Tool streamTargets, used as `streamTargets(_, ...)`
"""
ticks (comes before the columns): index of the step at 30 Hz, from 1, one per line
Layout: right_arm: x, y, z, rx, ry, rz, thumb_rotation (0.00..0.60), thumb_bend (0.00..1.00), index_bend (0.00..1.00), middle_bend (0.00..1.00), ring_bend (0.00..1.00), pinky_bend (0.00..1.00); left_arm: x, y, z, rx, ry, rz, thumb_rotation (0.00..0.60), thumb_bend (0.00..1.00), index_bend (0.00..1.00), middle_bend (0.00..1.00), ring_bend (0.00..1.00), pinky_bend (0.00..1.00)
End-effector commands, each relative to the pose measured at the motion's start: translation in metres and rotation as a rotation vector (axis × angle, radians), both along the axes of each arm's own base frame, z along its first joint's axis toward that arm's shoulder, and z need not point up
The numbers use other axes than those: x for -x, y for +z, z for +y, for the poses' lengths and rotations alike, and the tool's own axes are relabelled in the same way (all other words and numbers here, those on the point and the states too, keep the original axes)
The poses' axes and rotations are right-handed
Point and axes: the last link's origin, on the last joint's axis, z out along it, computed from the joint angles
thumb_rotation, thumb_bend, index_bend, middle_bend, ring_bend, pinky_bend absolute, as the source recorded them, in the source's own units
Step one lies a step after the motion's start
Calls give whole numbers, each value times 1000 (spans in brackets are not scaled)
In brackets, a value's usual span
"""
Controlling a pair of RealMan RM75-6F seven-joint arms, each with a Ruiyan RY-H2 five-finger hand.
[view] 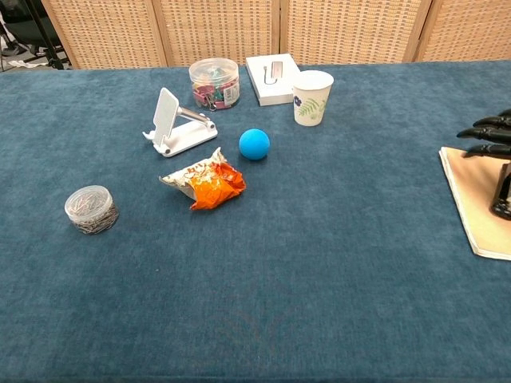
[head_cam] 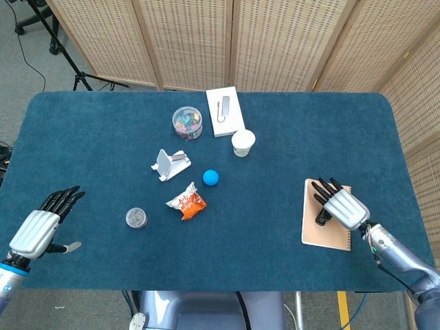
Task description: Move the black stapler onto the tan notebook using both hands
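The tan notebook (head_cam: 330, 234) (view: 477, 209) lies near the table's right front edge. My right hand (head_cam: 341, 205) hovers low over its upper half, dark fingers (view: 485, 137) stretched out and spread. A short black piece, the stapler (head_cam: 321, 218) (view: 502, 196), shows under the palm's left side, resting on the notebook; most of it is hidden by the hand. My left hand (head_cam: 38, 229) is far off at the front left corner, fingers apart and holding nothing; only the head view shows it.
Mid-table stand a small paperclip jar (head_cam: 136, 218), an orange snack bag (head_cam: 187, 203), a blue ball (head_cam: 210, 177), a white phone stand (head_cam: 168, 165), a paper cup (head_cam: 243, 142), a clip jar (head_cam: 187, 122) and a white box (head_cam: 225, 111).
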Motion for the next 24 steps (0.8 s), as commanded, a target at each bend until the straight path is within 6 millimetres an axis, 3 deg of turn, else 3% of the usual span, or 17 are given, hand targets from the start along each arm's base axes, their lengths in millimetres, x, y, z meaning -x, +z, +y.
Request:
streamTargets(1,-3,9,1,12,21,-1,600,311,70,0,0,53,0,0,0,1,0,-3,600,0,30,0,0,78)
streamTargets(11,-34,63,27,149,136,-167,600,260,70,0,0,53,-1,4,-2,-11,-7,-9,600,0,30,0,0,79)
streamTargets(13,-41,76,50,231,52,-306,600,223,70,0,0,53,0,7,-3,-45,-14,9,600,0,30,0,0,79)
streamTargets(17,-51,84,94,363,-144,-488,600,68,70,0,0,51,1,12,-6,-154,-23,69,600,0,30,0,0,78)
streamTargets(24,-50,76,145,442,-391,-648,600,0,44,0,0,0,5,9,-17,-240,0,99,600,0,28,0,0,49)
